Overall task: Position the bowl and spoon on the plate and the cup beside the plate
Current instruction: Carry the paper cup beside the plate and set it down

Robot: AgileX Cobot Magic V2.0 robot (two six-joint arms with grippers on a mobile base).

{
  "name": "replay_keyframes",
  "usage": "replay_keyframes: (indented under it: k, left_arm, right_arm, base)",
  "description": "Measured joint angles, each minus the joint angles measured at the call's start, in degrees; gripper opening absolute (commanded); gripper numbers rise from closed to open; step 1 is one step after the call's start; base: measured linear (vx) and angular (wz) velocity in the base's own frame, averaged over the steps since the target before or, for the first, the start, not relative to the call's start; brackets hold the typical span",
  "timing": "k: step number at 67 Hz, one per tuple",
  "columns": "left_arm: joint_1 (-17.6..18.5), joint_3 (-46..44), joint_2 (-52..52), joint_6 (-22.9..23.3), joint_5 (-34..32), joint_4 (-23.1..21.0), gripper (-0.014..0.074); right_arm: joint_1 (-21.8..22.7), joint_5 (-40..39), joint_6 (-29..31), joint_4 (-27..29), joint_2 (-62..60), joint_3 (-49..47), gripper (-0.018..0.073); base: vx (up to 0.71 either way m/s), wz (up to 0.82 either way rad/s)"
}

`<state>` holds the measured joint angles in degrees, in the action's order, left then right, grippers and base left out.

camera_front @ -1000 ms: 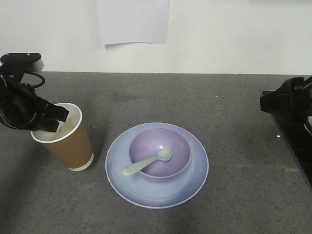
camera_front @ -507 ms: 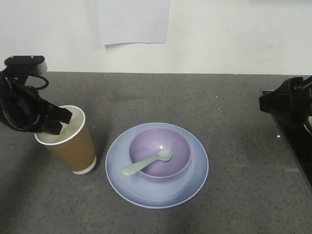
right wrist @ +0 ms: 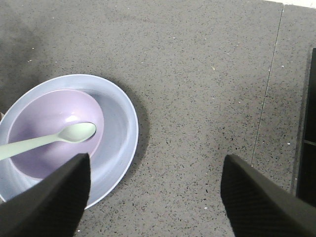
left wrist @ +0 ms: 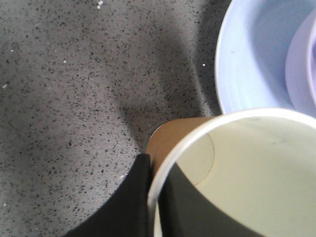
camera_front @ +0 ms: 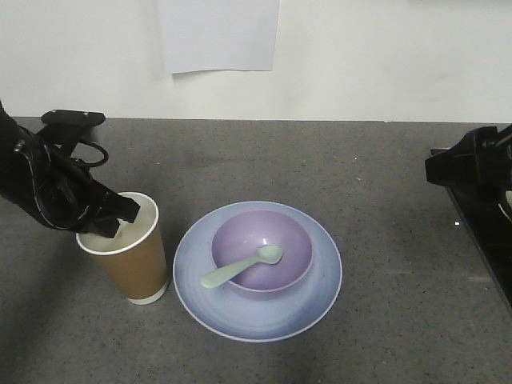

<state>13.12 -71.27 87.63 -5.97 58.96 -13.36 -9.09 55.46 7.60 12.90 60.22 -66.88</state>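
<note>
Cup (camera_front: pixel 130 257): brown paper, white rim and base band, white inside; tilted on grey table (camera_front: pixel 384 200), just left of plate (camera_front: pixel 258 312). Left gripper (camera_front: pixel 110 222) pinched on its rim, one finger inside, one outside. Plate holds lavender bowl (camera_front: pixel 262 250); mint spoon (camera_front: pixel 242 266) lies in bowl w/ handle over rim. Right gripper (right wrist: pixel 157 197) spread wide, holding nothing, at table's right edge.

Brown cup (camera_front: pixel 128 254), lavender bowl (camera_front: pixel 262 250), mint spoon (camera_front: pixel 241 266), pale-blue plate (camera_front: pixel 258 312)
</note>
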Motion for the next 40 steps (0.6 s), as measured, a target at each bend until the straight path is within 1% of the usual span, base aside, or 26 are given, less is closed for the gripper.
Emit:
replay_keyframes:
  k: [4,11,22,23,24,31,40]
  left_arm:
    - [0.0,0.0,0.0,0.1,0.1,0.0,0.0042]
    - [0.0,0.0,0.0,0.1,0.1,0.0,0.0102]
    - [0.0,0.0,0.0,0.1,0.1,0.0,0.0258]
    - [0.0,0.0,0.0,0.1,0.1,0.0,0.0299]
    - [0.0,0.0,0.0,0.1,0.1,0.0,0.0312]
    - [0.0,0.0,0.0,0.1,0.1,0.0,0.0402]
    - [0.0,-0.1,0.0,0.1,0.1,0.0,0.0481]
  right_arm:
    - [0.0,0.0,0.0,0.0,0.0,0.0,0.0538]
    - [0.0,0.0,0.0,0.0,0.0,0.0,0.0538]
    - [0.0,0.0,0.0,0.0,0.0,0.0,0.0538]
    - [0.0,0.0,0.0,0.0,0.0,0.0,0.0538]
    - [0.0,0.0,0.0,0.0,0.0,0.0,0.0538]
    - [0.0,0.0,0.0,0.0,0.0,0.0,0.0538]
    - [0.0,0.0,0.0,0.0,0.0,0.0,0.0538]
  base:
    - [0.00,0.00]
    - [0.00,0.00]
    - [0.00,0.00]
    - [0.00,0.00]
    - [0.00,0.00]
    - [0.00,0.00]
    - [0.00,0.00]
